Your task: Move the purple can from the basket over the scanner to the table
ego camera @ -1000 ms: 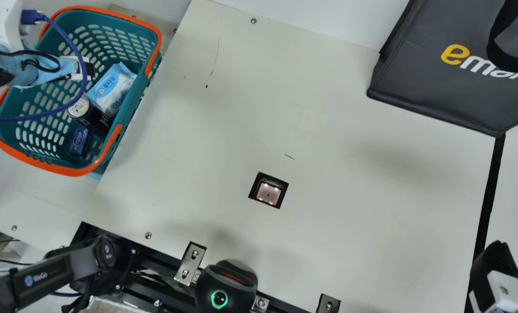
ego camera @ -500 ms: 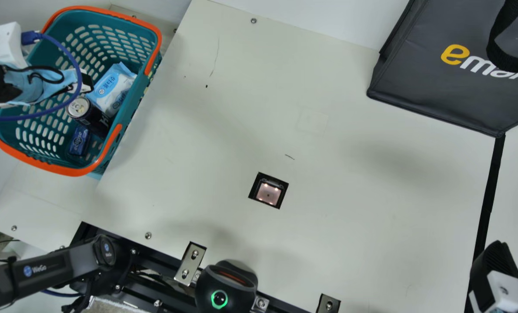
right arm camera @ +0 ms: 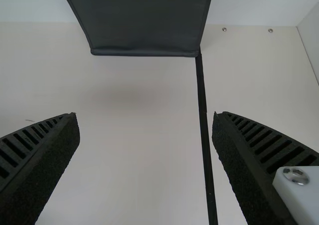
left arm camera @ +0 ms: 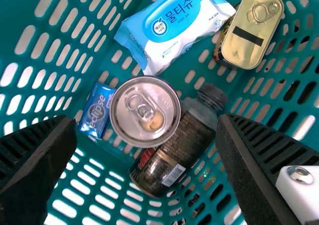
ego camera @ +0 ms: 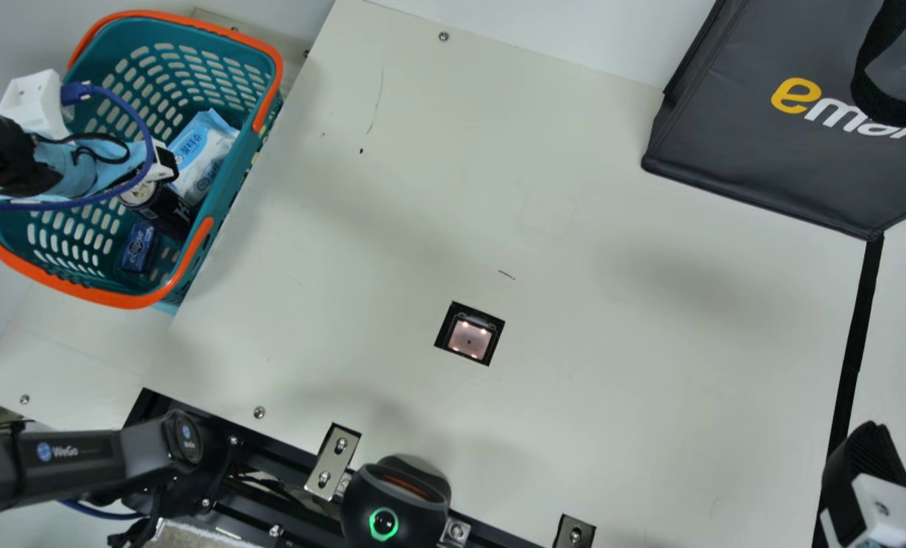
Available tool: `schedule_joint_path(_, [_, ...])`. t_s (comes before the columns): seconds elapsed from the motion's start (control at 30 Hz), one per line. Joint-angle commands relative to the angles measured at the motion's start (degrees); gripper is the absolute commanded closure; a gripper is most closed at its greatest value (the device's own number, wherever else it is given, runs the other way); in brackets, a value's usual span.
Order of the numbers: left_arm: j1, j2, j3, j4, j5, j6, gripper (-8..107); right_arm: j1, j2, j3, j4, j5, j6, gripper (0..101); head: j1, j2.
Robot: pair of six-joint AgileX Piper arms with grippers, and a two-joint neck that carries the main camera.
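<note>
Left gripper (left arm camera: 146, 124), fingers spread and empty, above the purple can (left arm camera: 145, 110), which sits inside the basket (ego camera: 124, 300). The step in hand appears to be the approach; the next move calls for lowering around the can, then closing.

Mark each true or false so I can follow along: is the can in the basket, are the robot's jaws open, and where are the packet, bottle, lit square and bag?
1. The purple can is inside the basket. True.
2. The left jaws are clamped shut. False: they stand open.
3. A lit square window is set into the table. True.
4. The blue-and-white packet lies on the table. False: the packet is in the basket.
5. A bottle lies beside the can. True.
6. The right jaws grip the grey bag. False: they are open, away from the bag.
</note>
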Motion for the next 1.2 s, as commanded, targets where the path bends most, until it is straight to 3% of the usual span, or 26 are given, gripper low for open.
schedule_joint_path(0.0, [0.0,1.0,0.0,-0.1,-0.9,0.1,9,0.0,0.0,0.0,0.0,0.0,0.0,6,-1.7,0.2])
schedule_joint_path(0.67, [-1.8,8.9,0.8,0.2,-8.3,-2.7,9,0.0,0.0,0.0,0.0,0.0,0.0,6,-1.7,0.2])
schedule_joint_path(1.17, [-1.6,7.3,0.6,-0.9,-6.4,-4.7,107,0.0,0.0,0.0,0.0,0.0,0.0,6,-1.7,0.2])
